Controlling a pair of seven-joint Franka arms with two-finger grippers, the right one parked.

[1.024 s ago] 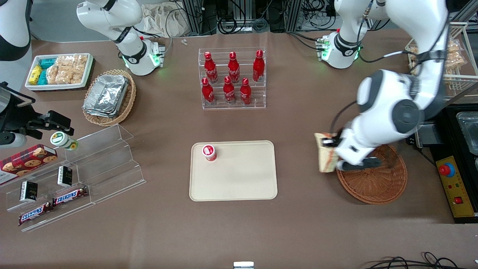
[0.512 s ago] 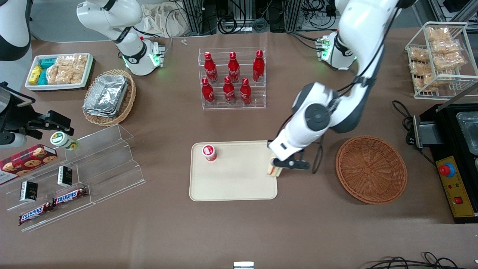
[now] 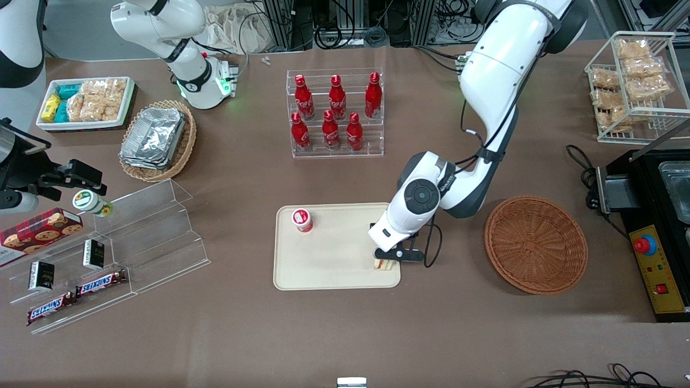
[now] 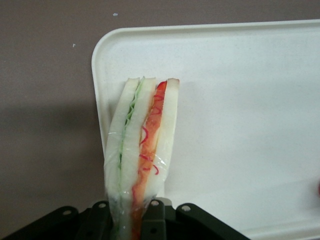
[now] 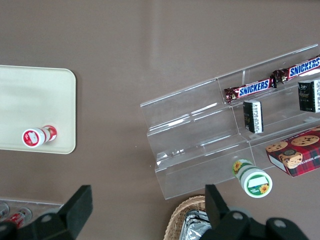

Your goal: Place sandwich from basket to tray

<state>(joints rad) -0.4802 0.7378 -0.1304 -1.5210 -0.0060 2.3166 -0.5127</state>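
My left gripper (image 3: 389, 257) is shut on the sandwich (image 3: 383, 264), a plastic-wrapped wedge of white bread with red, orange and green filling. It holds it over the corner of the cream tray (image 3: 334, 258) nearest the front camera, toward the basket. In the left wrist view the sandwich (image 4: 142, 150) stands out between the black fingers (image 4: 157, 220) above the tray's corner (image 4: 225, 100). The round reddish-brown basket (image 3: 536, 244) is empty, beside the tray toward the working arm's end.
A small red-and-white cup (image 3: 302, 220) stands on the tray's corner farther from the camera. A clear rack of red bottles (image 3: 335, 113) stands farther from the camera than the tray. A clear stepped shelf (image 3: 116, 253) with snacks lies toward the parked arm's end.
My gripper has carried the sandwich from above the basket across to the tray and lowered it over the tray's near corner. The basket now stands empty.
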